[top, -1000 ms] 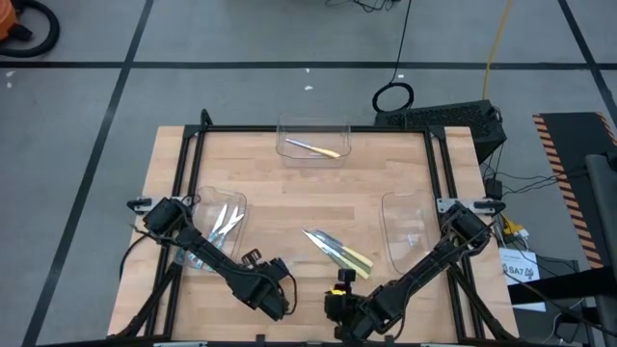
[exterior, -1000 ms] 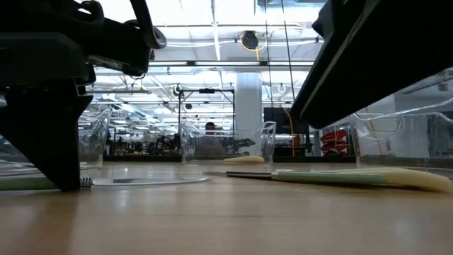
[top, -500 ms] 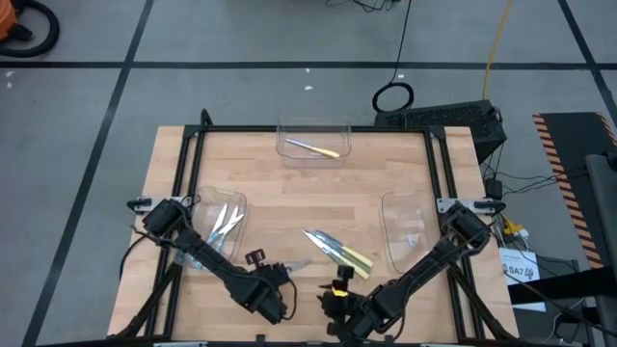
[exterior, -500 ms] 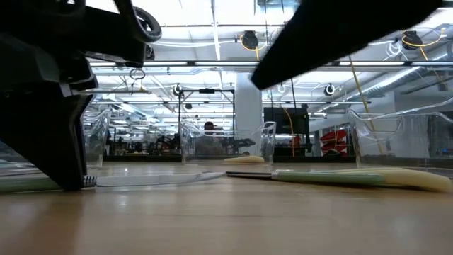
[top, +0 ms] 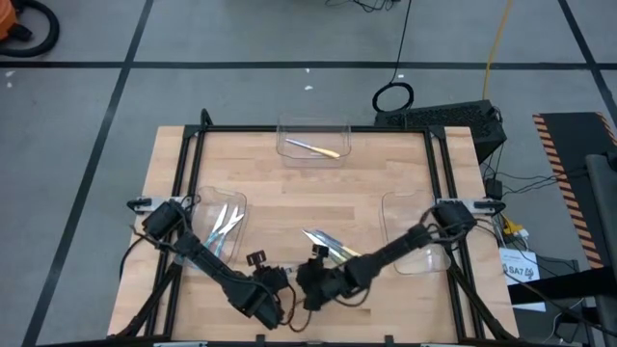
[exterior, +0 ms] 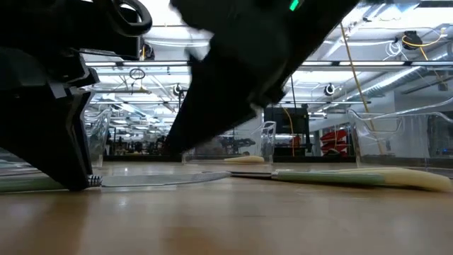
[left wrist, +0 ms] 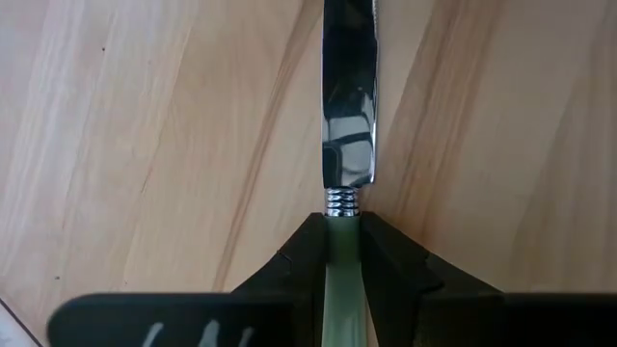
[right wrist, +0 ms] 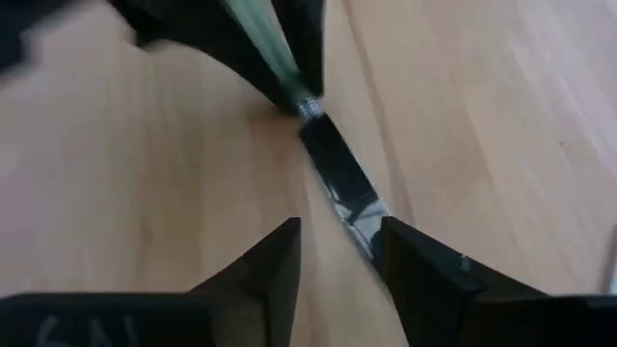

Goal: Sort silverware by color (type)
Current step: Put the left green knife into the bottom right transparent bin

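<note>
My left claw [left wrist: 341, 255] is clamped narrow on the green handle of a knife [left wrist: 347, 106], low at the near edge of the table [top: 289, 188], a little left of centre. The blade lies flat on the wood, pointing away from my fingers. My right claw [right wrist: 337, 253] hovers just beyond the blade tip with its fingers partly open, holding nothing.

The rest of the silverware is scattered. Three pieces [top: 226, 222] sit in the clear bin on the left. One yellow-handled piece [top: 313, 147] lies in the far bin. A small pile [top: 333, 247] rests on the bare table just right of my two claws. The right bin [top: 410, 231] looks empty to me, though my right arm covers part of it.

My worry is the crowding. Both claws are working the same slim knife, and if they close in together the fingers could knock into each other. If the right one pinches the slick blade, it may slide or twist out. If my left lets go before the other has a firm hold, the knife could drop back and skid into the pile nearby.
</note>
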Robot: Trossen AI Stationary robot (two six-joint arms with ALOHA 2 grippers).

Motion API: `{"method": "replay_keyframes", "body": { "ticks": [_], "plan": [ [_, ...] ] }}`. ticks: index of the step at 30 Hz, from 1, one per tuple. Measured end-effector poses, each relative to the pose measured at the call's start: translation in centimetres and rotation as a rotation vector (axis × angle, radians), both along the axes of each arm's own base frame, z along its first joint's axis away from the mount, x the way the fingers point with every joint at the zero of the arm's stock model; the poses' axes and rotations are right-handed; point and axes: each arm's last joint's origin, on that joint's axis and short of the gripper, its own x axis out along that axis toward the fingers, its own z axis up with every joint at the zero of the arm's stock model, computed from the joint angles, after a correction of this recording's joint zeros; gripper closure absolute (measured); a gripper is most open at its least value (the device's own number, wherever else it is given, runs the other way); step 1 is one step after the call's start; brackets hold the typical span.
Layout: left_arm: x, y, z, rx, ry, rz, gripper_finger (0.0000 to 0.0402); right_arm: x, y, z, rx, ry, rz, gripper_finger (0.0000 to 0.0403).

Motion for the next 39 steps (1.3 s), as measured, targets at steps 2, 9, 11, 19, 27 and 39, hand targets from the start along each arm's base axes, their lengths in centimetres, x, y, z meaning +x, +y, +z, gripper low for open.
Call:
{"method": "replay_keyframes", "body": {
  "ticks": [2, 9, 11, 19, 27, 39],
  "plan": [
    [-0.1, -0.2, 0.0, 0.007, -0.004, -0.007, 0.0346, 0.4, -0.6, -0.4, -0.004, 0.002, -0.002, 0.0252],
    [-0.2, -0.2, 0.0, 0.018, -0.004, -0.025, 0.0346, 0.9, -1.5, -1.0, -0.018, 0.012, -0.011, 0.0208],
    [-0.2, -0.2, 0.0, 0.019, -0.003, -0.029, 0.0346, 1.1, -1.6, -1.4, -0.022, 0.019, -0.004, 0.0198],
    [-0.2, -0.3, 0.0, 0.028, -0.005, -0.040, 0.0346, 1.3, -1.9, -2.2, 0.085, 0.081, 0.056, 0.0224],
    [-0.2, -0.3, 0.0, 0.034, -0.007, -0.045, 0.0346, 1.4, -2.3, -2.2, 0.108, 0.088, 0.028, 0.0345],
    [-0.3, -0.5, 0.0, 0.066, -0.029, -0.055, 0.0346, 1.4, -2.3, -2.0, 0.135, 0.095, 0.050, 0.0399]
  ]
}}
